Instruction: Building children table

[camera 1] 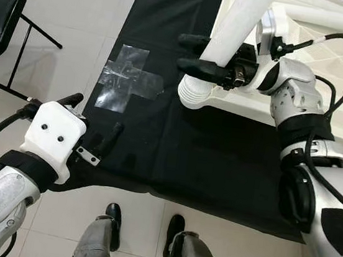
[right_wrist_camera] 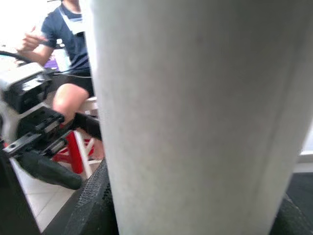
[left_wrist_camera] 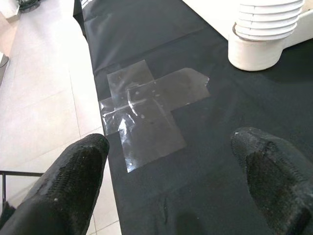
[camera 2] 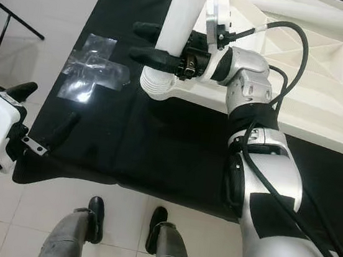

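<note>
A white table leg (camera 1: pixel 240 24) stands tilted in a smooth white socket (camera 1: pixel 194 94) at the corner of the upturned white tabletop (camera 2: pixel 326 91). My right gripper (camera 1: pixel 186 52) is shut on the leg just above the socket, one black finger on each side. In the right wrist view the leg (right_wrist_camera: pixel 195 112) sits right between the fingers. My left gripper (camera 1: pixel 94 119) hangs open over the near left edge of the black mat (camera 1: pixel 176 141), holding nothing, and its spread fingertips (left_wrist_camera: pixel 73 171) frame a cross of clear tape (left_wrist_camera: pixel 146 112).
A black chair (camera 1: pixel 1 13) stands on the tiled floor at the far left. My own feet (camera 1: pixel 141 225) are at the mat's near edge. A seated person (right_wrist_camera: pixel 73 44) and a red stool (right_wrist_camera: pixel 73 152) appear behind the leg in the right wrist view.
</note>
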### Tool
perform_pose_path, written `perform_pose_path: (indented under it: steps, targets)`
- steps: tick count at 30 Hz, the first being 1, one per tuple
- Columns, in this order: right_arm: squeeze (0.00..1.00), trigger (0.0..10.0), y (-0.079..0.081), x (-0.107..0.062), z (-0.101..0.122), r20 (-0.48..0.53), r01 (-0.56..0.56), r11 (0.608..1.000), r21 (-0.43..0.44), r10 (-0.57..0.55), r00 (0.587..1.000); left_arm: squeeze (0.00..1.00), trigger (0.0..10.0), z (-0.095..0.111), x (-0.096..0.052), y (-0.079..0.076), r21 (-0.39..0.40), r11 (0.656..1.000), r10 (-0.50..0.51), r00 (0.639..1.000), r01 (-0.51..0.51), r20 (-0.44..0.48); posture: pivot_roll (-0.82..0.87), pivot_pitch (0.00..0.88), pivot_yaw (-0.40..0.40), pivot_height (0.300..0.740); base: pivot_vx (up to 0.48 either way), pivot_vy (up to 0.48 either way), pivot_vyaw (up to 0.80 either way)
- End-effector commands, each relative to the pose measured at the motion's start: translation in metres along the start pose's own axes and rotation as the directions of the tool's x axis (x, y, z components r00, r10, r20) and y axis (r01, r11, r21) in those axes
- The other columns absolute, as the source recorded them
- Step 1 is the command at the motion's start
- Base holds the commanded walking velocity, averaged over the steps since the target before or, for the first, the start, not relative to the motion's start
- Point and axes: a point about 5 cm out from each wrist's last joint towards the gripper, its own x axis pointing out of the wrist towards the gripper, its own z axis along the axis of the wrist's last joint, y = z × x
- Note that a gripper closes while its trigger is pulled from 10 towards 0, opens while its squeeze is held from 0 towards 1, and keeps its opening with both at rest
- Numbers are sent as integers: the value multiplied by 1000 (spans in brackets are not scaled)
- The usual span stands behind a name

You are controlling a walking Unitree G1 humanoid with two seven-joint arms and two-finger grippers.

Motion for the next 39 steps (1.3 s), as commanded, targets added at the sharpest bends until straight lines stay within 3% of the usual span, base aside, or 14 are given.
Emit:
perform_pose_path:
  steps: [1,9,16,17,24,35,39]
  targets:
    - [0,10000,1,-6,-8,-41,26,1000,17,-25,999,0,10000,-2,-2,-5,-11,1000,-16,1000,16,-8,266,503,-68,740,0,0,0]
    - [0,10000,-1,-4,-15,-110,59,998,13,-57,992,0,10000,-2,-2,-6,-10,1000,-16,1000,16,-5,264,505,-68,740,0,0,0]
    - [0,10000,3,2,-22,-171,12,1000,3,-12,985,0,10000,-1,-2,-6,-9,1000,-16,1000,16,-2,262,509,-70,740,0,0,0]
    - [0,10000,6,7,-28,-244,-40,999,-10,36,969,0,10000,-1,-2,-6,-9,1000,-15,1000,15,0,260,513,-75,740,0,0,0]
    - [0,10000,14,16,-33,-374,-207,978,-26,183,909,0,10000,0,-3,-7,-11,1000,-11,1000,11,1,255,517,-81,740,0,0,0]
    - [0,10000,15,30,-27,-400,-274,961,-45,234,886,0,10000,0,-2,-8,-16,1000,-8,1000,8,5,247,518,-90,740,0,0,0]
    - [0,10000,12,35,-22,-324,-232,973,-17,214,922,0,10000,0,-2,-8,-17,1000,-5,1000,5,6,245,517,-93,740,0,0,0]
